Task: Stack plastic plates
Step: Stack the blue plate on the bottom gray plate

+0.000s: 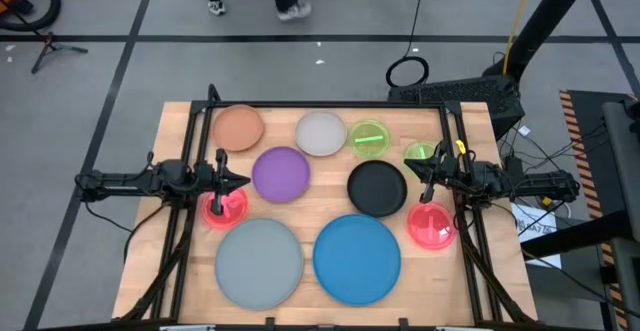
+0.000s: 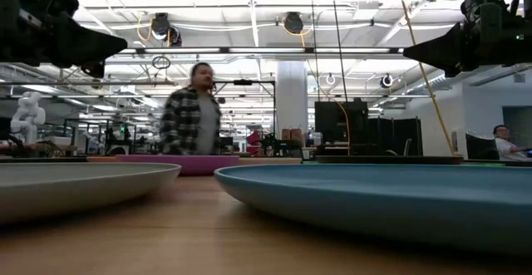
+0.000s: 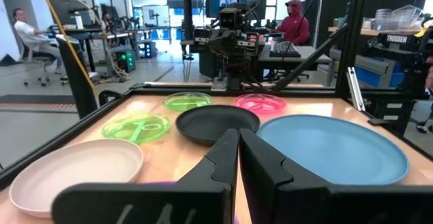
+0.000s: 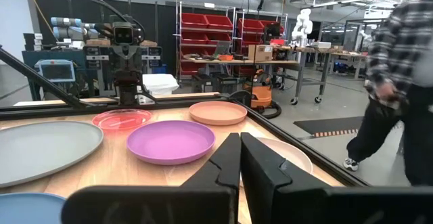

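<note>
- Looking straight down, the high view shows ten round plates lying flat on the wooden table (image 1: 180,131), none stacked; being round, they have no long axis and point no way.
- Far row: orange-brown plate (image 1: 238,128), whitish plate (image 1: 321,133), neon green plate (image 1: 369,138), and a second green plate (image 1: 419,153) near the right arm.
- Middle: purple plate (image 1: 281,173) and black plate (image 1: 377,188). Near edge: grey plate (image 1: 259,261) and blue plate (image 1: 357,258), side by side.
- The left gripper (image 1: 240,181) hangs just beside the purple plate, above the edge of a pink plate (image 1: 224,208). The right gripper (image 1: 415,172) hangs beside the black plate, with the other pink plate (image 1: 432,225) nearer the table's front edge.
- At table height, the low view shows the grey plate (image 2: 83,184) and blue plate (image 2: 382,200) close to the camera, rims apart, and the purple plate (image 2: 187,164) behind. A person (image 2: 195,117) in a checked shirt stands beyond the table.
- From the left wrist, the fingers (image 3: 223,163) are pressed together and hold nothing; the black plate (image 3: 218,123) lies straight ahead, the blue plate (image 3: 331,146) beside it.
- From the right wrist, the fingers (image 4: 226,163) are also pressed together and empty; the purple plate (image 4: 170,141) lies ahead, the orange-brown plate (image 4: 218,112) farther off.
</note>
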